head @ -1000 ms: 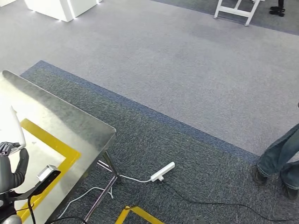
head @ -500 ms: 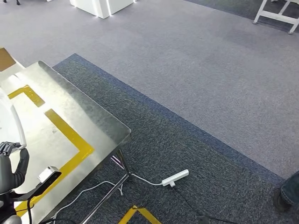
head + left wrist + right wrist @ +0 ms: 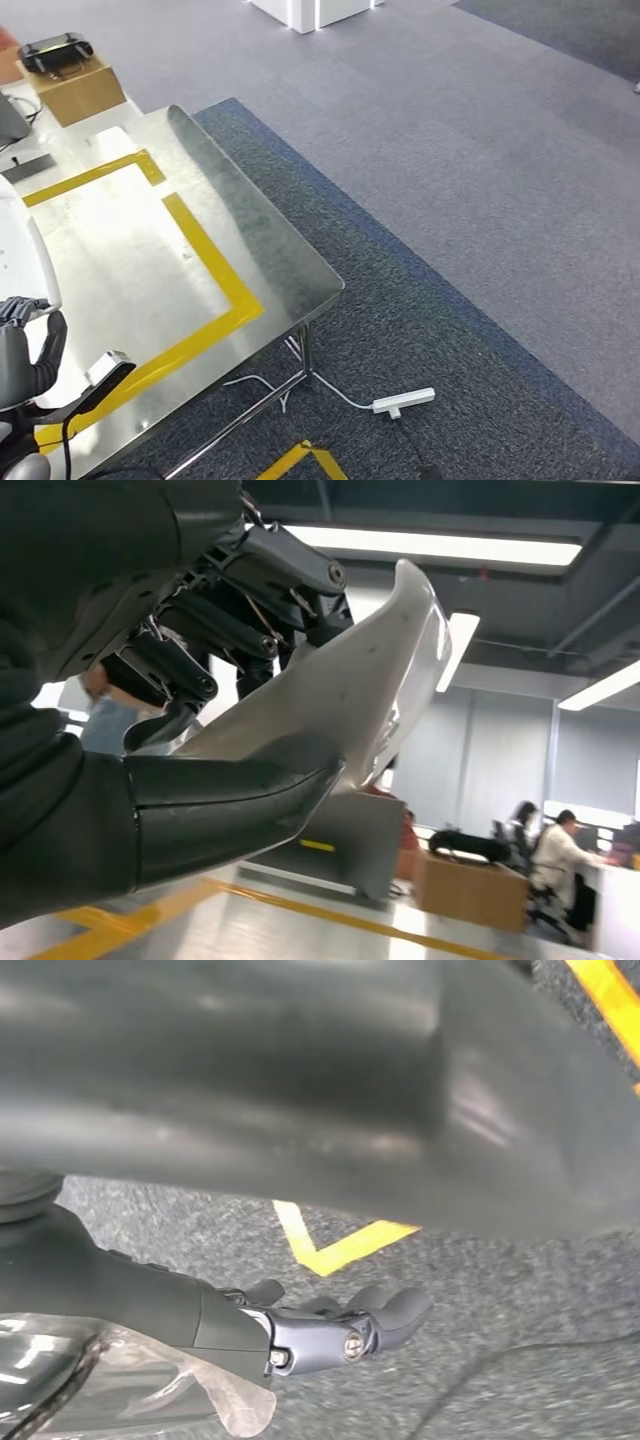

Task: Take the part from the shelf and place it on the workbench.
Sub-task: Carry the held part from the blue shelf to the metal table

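No real containers here, closest thing is a brown cardboard box [image 3: 79, 92] at the far end of the shiny steel workbench with yellow tape lines [image 3: 249, 240], and there's a black handheld controller-looking gadget [image 3: 55, 50] sitting on top of it. Can't tell what's inside the box.

The part, a smooth white curved plastic shell [image 3: 355, 680], is in the left hand [image 3: 226, 720]. In the left wrist view the thick grey thumb lies along one face of it and the dark fingers [image 3: 249, 610] press on the other, so it's clamped on the shell. From the head view the white shell [image 3: 23, 250] pokes up at the lower left, held above the near part of the workbench, not resting on it.

The right hand [image 3: 332, 1325] hangs low over the blue-grey speckled carpet [image 3: 490, 1360], near a yellow tape corner [image 3: 332, 1245]. Its fingers stretch out fairly straight, nothing in them.

Also a white power strip [image 3: 404, 402] lies on the carpet past the bench leg.
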Action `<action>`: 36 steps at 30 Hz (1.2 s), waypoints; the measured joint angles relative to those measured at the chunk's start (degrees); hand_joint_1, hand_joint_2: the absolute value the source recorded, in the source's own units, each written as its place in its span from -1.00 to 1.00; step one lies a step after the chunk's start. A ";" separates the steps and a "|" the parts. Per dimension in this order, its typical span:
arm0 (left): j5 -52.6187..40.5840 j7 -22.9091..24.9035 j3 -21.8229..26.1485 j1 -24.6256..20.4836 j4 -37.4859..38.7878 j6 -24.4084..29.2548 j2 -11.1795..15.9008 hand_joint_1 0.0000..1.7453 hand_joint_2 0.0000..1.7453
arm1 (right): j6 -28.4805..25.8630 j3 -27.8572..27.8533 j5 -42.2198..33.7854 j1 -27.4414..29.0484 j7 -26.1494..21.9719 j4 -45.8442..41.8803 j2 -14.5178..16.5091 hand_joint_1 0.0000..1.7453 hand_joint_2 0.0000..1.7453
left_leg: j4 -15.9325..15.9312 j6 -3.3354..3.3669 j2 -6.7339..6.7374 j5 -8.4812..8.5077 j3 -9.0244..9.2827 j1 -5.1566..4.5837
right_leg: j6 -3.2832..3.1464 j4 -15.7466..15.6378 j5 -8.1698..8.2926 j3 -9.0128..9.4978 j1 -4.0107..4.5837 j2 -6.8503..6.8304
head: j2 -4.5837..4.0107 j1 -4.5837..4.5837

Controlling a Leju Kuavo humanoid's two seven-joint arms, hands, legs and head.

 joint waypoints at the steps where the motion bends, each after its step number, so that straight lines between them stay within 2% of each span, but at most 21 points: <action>1: -0.03 0.01 -0.07 -0.13 -0.02 -0.02 -0.04 1.00 1.00 | -0.01 -0.02 -0.01 0.08 -0.01 0.00 0.00 -1.00 -1.00 | 0.01 0.18 -0.67 0.00 -0.02 0.06 | 0.06 4.10 -1.81 -2.14 -0.06 1.34 | 0.00 0.13; 3: -0.06 0.01 -0.20 -0.15 -0.02 -0.04 -0.13 1.00 1.00 | -0.01 -0.04 -0.01 0.31 0.03 0.00 0.00 -1.00 -1.00 | 0.04 0.25 -2.21 -0.04 -0.01 0.07 | 0.18 10.58 -3.57 -6.04 -0.10 2.18 | 0.00 0.22; 4: -0.06 0.01 -0.24 -0.14 -0.02 -0.04 -0.15 1.00 1.00 | -0.01 -0.05 -0.01 0.39 0.05 0.00 0.00 -1.00 -1.00 | 0.08 0.22 -3.03 -0.08 0.04 0.08 | 0.18 10.96 -2.75 -6.75 -0.11 2.26 | 0.00 0.22; 6: -0.08 0.01 -0.32 -0.14 -0.02 -0.05 -0.22 1.00 1.00 | -0.01 -0.05 -0.01 0.39 0.07 0.00 -0.02 -1.00 -1.00 | 0.24 -0.04 -4.68 -0.25 0.21 0.15 | 0.08 4.93 1.85 -4.84 -0.29 3.12 | 0.00 0.23; 8: -0.11 0.01 -0.36 -0.22 -0.02 -0.07 -0.26 1.00 1.00 | -0.01 -0.05 -0.01 0.31 0.07 0.00 -0.06 -1.00 -1.00 | 0.59 -0.53 -6.15 -0.51 0.05 0.23 | -0.10 -2.42 4.99 -1.67 -0.74 6.37 | 0.00 0.16; 10: -0.16 0.01 -0.43 -0.30 -0.03 -0.09 -0.25 1.00 1.00 | -0.01 -0.09 -0.01 0.31 0.08 0.00 -0.10 -1.00 -1.00 | 0.79 -1.24 -7.51 -0.51 -0.45 0.44 | -0.39 -4.85 5.16 -0.36 -0.88 8.25 | 0.00 0.12; 12: -0.19 0.02 -0.51 -0.18 -0.04 -0.10 -0.20 1.00 1.00 | -0.03 -0.18 -0.02 0.35 0.08 0.00 -0.15 -1.00 -1.00 | 0.77 -1.97 -8.47 -0.39 -0.74 0.67 | -0.95 -5.20 5.33 0.01 -0.78 6.89 | 0.00 0.15; 14: -0.23 0.19 -0.54 -0.12 -0.12 -0.13 -0.08 1.00 1.00 | -0.01 -0.28 -0.03 0.34 0.06 0.00 -0.19 -1.00 -1.00 | 2.68 -2.53 -6.15 -1.61 -1.62 0.50 | -1.70 -5.65 5.39 0.49 -0.91 5.22 | 0.00 -0.08; 16: -0.34 0.40 -0.63 -0.27 -0.20 -0.19 0.02 1.00 1.00 | 0.07 -0.37 -0.03 0.41 0.03 0.00 -0.20 -1.00 -1.00 | 8.87 -2.93 -2.55 -4.81 -4.53 0.34 | -2.27 -5.86 5.16 0.88 -0.88 3.41 | 0.00 -0.38; 18: -0.41 0.51 -0.77 -0.16 -0.21 -0.26 0.04 1.00 1.00 | 0.10 -0.43 -0.03 0.57 0.04 0.00 -0.20 -1.00 -1.00 | 15.61 -3.23 -1.31 -7.27 -7.85 0.46 | -2.42 -5.83 4.80 1.14 -0.79 1.52 | 0.00 -0.44; 19: -0.41 0.54 -0.84 -0.03 -0.21 -0.28 0.05 1.00 1.00 | 0.10 -0.44 -0.03 0.61 0.05 0.00 -0.20 -1.00 -1.00 | 16.63 -3.30 -1.08 -7.02 -8.37 0.51 | -2.39 -5.82 4.59 1.32 -0.78 0.60 | 0.00 -0.45; 21: -0.43 0.62 -0.90 0.12 -0.22 -0.31 0.08 1.00 1.00 | 0.11 -0.46 -0.02 0.59 0.07 0.00 -0.20 -1.00 -1.00 | 12.19 -3.20 -0.36 -3.63 -6.16 0.51 | -2.19 -5.81 4.13 1.90 -0.78 -1.05 | 0.00 -0.46; 23: -0.48 0.72 -0.92 0.07 -0.32 -0.32 0.13 1.00 1.00 | 0.12 -0.48 0.01 0.53 0.07 0.00 -0.20 -1.00 -1.00 | 4.62 -2.70 2.09 -0.61 -2.34 0.09 | -1.75 -5.75 3.55 2.51 -0.58 -2.38 | 0.00 -0.50; 25: -0.55 0.90 -0.97 0.02 -0.48 -0.36 0.18 1.00 1.00 | 0.11 -0.50 0.07 0.40 0.10 0.00 -0.20 -1.00 -1.00 | 1.28 -1.97 3.62 -0.25 -0.81 -0.43 | -1.12 -5.74 3.05 2.85 -0.22 -3.61 | 0.00 -0.46; 27: -0.62 1.12 -1.00 0.15 -0.58 -0.41 0.24 1.00 1.00 | 0.11 -0.54 0.11 0.17 0.17 0.00 -0.20 -1.00 -1.00 | 1.08 -1.25 2.56 -0.40 -0.90 -0.47 | -0.48 -5.93 2.70 3.24 -0.08 -4.64 | 0.00 -0.39; 28: -0.66 1.21 -1.01 0.21 -0.64 -0.43 0.28 1.00 1.00 | 0.14 -0.56 0.14 0.08 0.21 0.00 -0.20 -1.00 -1.00 | 0.92 -0.90 1.91 -0.34 -0.83 -0.31 | -0.17 -5.69 2.29 3.32 -0.18 -3.99 | 0.00 -0.30; 30: -0.82 1.27 -1.04 0.09 -0.79 -0.48 0.32 1.00 1.00 | 0.24 -0.61 0.18 0.01 0.25 0.00 -0.20 -1.00 -1.00 | 0.60 -0.21 0.66 -0.16 -0.63 0.06 | 0.31 -2.06 0.10 1.63 -0.41 -0.86 | 0.00 -0.01; 31: -0.96 1.30 -1.07 0.02 -0.85 -0.51 0.30 1.00 1.00 | 0.29 -0.63 0.21 0.08 0.26 0.00 -0.20 -1.00 -1.00 | 0.59 0.01 0.01 -0.16 -0.63 0.11 | 0.40 1.61 -1.55 -0.26 -0.50 0.84 | 0.00 0.17; 33: -1.19 1.39 -1.13 0.01 -0.87 -0.57 0.25 1.00 1.00 | 0.39 -0.67 0.25 0.30 0.27 0.01 -0.20 -1.00 -1.00 | 0.61 0.24 -1.45 -0.21 -0.62 0.08 | 0.46 9.10 -3.91 -4.61 -0.51 2.05 | 0.00 0.26; 34: -1.28 1.46 -1.14 0.07 -0.87 -0.60 0.24 1.00 1.00 | 0.42 -0.68 0.29 0.39 0.27 0.02 -0.20 -1.00 -1.00 | 0.62 0.27 -2.22 -0.24 -0.57 0.05 | 0.42 10.74 -3.70 -5.97 -0.50 2.19 | 0.00 0.26; 36: -1.38 1.63 -1.16 0.11 -0.87 -0.64 0.23 1.00 1.00 | 0.47 -0.70 0.40 0.44 0.27 0.02 -0.20 -1.00 -1.00 | 0.63 0.23 -3.81 -0.31 -0.36 0.01 | 0.10 7.22 -0.02 -5.45 -0.48 2.55 | 0.00 0.27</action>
